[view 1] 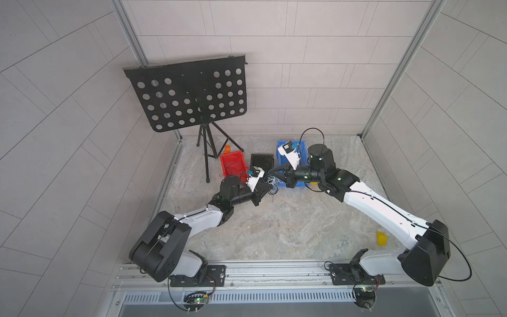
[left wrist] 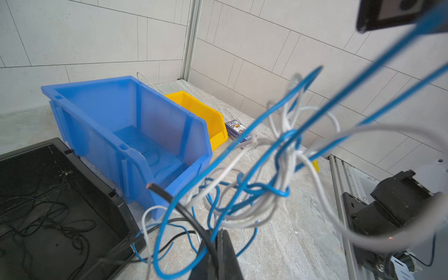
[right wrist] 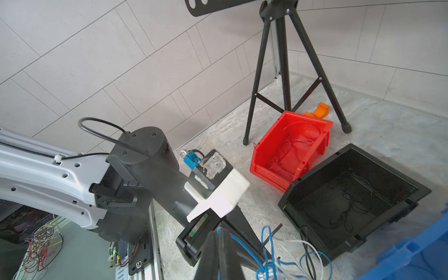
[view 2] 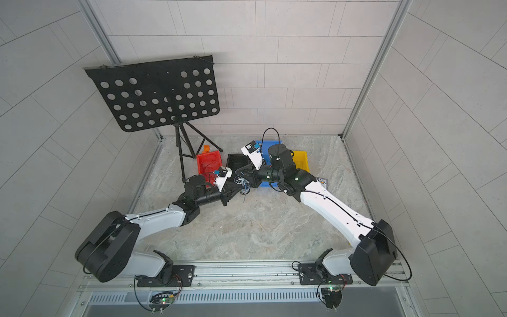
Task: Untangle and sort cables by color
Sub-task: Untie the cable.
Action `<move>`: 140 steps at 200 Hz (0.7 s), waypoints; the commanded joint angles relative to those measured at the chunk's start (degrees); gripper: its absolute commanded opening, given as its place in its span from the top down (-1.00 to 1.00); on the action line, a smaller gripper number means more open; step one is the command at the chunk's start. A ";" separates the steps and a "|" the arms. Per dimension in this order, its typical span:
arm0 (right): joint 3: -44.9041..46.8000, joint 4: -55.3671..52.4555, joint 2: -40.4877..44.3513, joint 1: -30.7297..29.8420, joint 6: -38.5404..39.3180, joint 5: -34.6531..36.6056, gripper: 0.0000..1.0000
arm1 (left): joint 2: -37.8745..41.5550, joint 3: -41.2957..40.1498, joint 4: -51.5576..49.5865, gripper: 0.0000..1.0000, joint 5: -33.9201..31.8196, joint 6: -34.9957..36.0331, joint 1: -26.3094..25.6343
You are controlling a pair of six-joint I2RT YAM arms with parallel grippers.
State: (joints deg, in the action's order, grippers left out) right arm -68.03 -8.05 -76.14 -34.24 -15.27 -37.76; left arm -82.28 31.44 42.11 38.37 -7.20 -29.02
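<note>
A tangle of thin blue, white and black cables (left wrist: 266, 194) hangs between my two grippers just above the table, in front of the blue bin (left wrist: 97, 116); it also shows in a top view (view 1: 273, 182). My left gripper (left wrist: 218, 238) is shut, with a blue strand and a black strand caught at its tips. My right gripper (right wrist: 219, 230) is shut on a blue cable that runs down into the tangle (right wrist: 278, 266). The two sets of tips sit close together, the left gripper (view 1: 269, 188) below and the right gripper (view 1: 270, 171) above. Blue strands lie in the blue bin.
A red bin (right wrist: 264, 157) with red wires, a black bin (right wrist: 351, 201) with black wires and a yellow bin (left wrist: 201, 111) flank the blue bin. A music stand (view 1: 189, 96) rises at the back left. A card box (left wrist: 236, 128) and a small yellow piece (view 1: 382, 238) lie at right.
</note>
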 commanded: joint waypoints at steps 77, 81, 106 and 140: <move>-30.76 -22.43 8.01 4.87 10.15 14.81 1.00 | -8.24 -2.88 -3.68 1.00 -10.13 -0.31 0.37; -31.81 -23.34 7.94 4.99 10.44 15.53 1.00 | -8.25 -2.80 -4.34 1.00 -10.60 -0.28 0.36; -37.24 -25.12 7.12 5.84 10.57 15.98 1.00 | -9.80 -5.13 -1.46 1.00 -12.71 -1.49 0.36; -45.24 -28.32 3.85 5.93 10.79 16.82 1.00 | -11.57 -6.14 -1.10 1.00 -13.36 -2.82 0.08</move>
State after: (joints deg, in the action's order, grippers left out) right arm -109.34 -33.80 -70.48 -28.53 -5.56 -22.74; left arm -92.73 26.44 40.40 26.52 -8.36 -28.99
